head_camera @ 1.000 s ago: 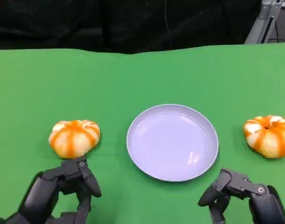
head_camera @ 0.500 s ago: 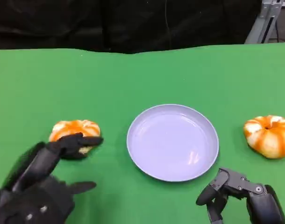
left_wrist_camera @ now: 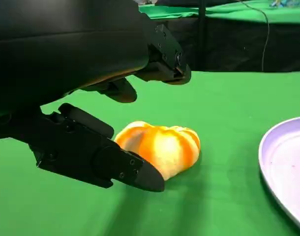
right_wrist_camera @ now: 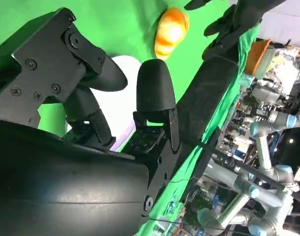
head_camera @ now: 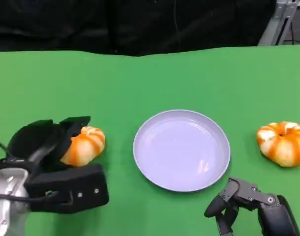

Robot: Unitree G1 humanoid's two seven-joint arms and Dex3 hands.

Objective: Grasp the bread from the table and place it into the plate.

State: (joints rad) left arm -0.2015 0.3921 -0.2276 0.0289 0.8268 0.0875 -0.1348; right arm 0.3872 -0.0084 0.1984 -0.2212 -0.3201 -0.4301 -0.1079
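Left of the plate [head_camera: 181,149], on the green counter [head_camera: 150,78]: orange-and-white bread [head_camera: 84,145], lying between the spread fingers of the left hand [head_camera: 51,162], not yet clasped. Seen from the left wrist, fingers [left_wrist_camera: 115,164] apart, one low beside the bread [left_wrist_camera: 160,150], others arched over it. Nothing in the plate. Second bread [head_camera: 283,142] well apart, right of the plate. Right hand [head_camera: 248,209] low near the plate's near rim, fingers loosely curled around nothing.
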